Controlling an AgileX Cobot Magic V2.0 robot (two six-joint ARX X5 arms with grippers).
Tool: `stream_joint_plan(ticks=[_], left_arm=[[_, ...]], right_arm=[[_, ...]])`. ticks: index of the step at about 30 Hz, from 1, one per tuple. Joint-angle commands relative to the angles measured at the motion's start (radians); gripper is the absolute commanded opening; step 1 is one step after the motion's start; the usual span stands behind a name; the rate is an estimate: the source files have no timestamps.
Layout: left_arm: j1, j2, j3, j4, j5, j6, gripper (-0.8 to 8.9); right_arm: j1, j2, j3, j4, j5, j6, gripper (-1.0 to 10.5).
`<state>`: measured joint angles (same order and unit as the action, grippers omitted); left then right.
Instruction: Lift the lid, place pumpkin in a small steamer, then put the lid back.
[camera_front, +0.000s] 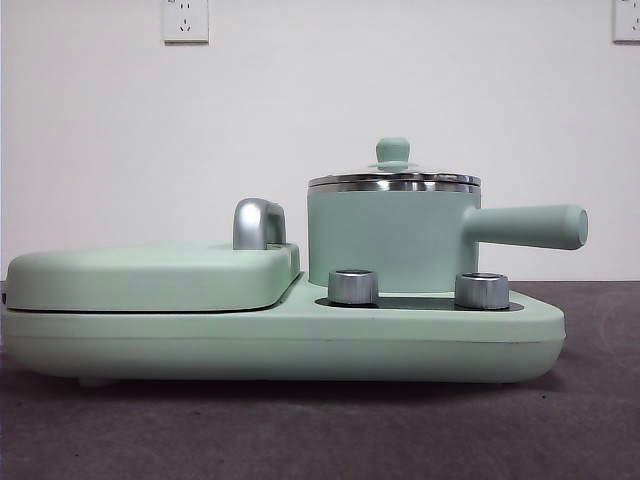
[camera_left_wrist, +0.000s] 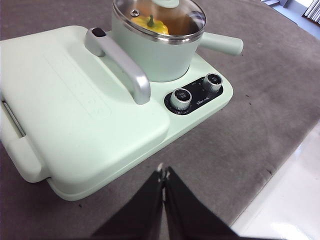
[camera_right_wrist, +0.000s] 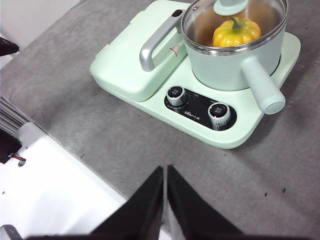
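**Pumpkin Under Glass, Both Arms Clear**

The small glossy yellow-orange ribbed toy pumpkin (camera_right_wrist: 236, 31) with its curved green stem sat inside the mint-green cylindrical steamer pot (camera_front: 390, 240), seen through the round clear glass lid (camera_right_wrist: 235, 22) with a steel rim and small mint-green knob. The lid rested squarely on the pot's rim, so by the look of it the task was complete. The pot stood on the wide mint-green base (camera_front: 300, 345), behind two silver knobs (camera_front: 353, 287), its long straight side handle (camera_front: 525, 226) jutting outward. Beside it lay the flat mint-green rectangular cover (camera_front: 150, 275) with a chrome handle (camera_left_wrist: 125, 65).

The left end effector (camera_left_wrist: 163, 175) hung back from the appliance above the grey surface (camera_left_wrist: 260, 115), its two black jaws pressed together on nothing. The right end effector (camera_right_wrist: 164, 172) was likewise withdrawn, jaws closed and empty.

If handled again, the lid would likely prove rigid, fragile and slick on the glass; the knob was the sensible place to take hold. The pumpkin looked light, hard and slippery, best pinched across its ribs.
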<state>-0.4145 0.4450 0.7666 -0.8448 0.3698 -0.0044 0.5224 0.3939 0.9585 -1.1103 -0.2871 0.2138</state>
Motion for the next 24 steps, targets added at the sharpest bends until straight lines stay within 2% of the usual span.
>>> stream_joint_plan(ticks=[1, 7, 10, 12, 17, 19, 22, 24], left_arm=[[-0.003, -0.004, 0.012, 0.007, 0.0, -0.008, 0.06], [0.045, -0.062, -0.06, 0.074, 0.025, -0.008, 0.06], [0.121, -0.155, -0.19, 0.214, 0.006, 0.036, 0.06], [0.173, -0.216, -0.301, 0.336, -0.046, 0.011, 0.06], [0.274, -0.34, -0.603, 0.684, -0.301, -0.15, 0.06], [0.295, -0.374, -0.678, 0.73, -0.377, -0.174, 0.06], [0.313, -0.423, -0.74, 0.724, -0.393, -0.159, 0.06], [0.317, -0.443, -0.754, 0.687, -0.394, -0.118, 0.06]], right_arm=[[0.005, 0.002, 0.012, 0.011, 0.0, -0.01, 0.1], [0.005, 0.002, 0.012, 0.011, 0.0, -0.01, 0.1], [0.005, 0.002, 0.012, 0.011, 0.0, -0.01, 0.1], [0.005, 0.002, 0.012, 0.011, 0.0, -0.01, 0.1], [0.005, 0.002, 0.012, 0.011, 0.0, -0.01, 0.1], [0.005, 0.002, 0.012, 0.011, 0.0, -0.01, 0.1], [0.005, 0.002, 0.012, 0.011, 0.0, -0.01, 0.1], [0.005, 0.002, 0.012, 0.011, 0.0, -0.01, 0.1]])
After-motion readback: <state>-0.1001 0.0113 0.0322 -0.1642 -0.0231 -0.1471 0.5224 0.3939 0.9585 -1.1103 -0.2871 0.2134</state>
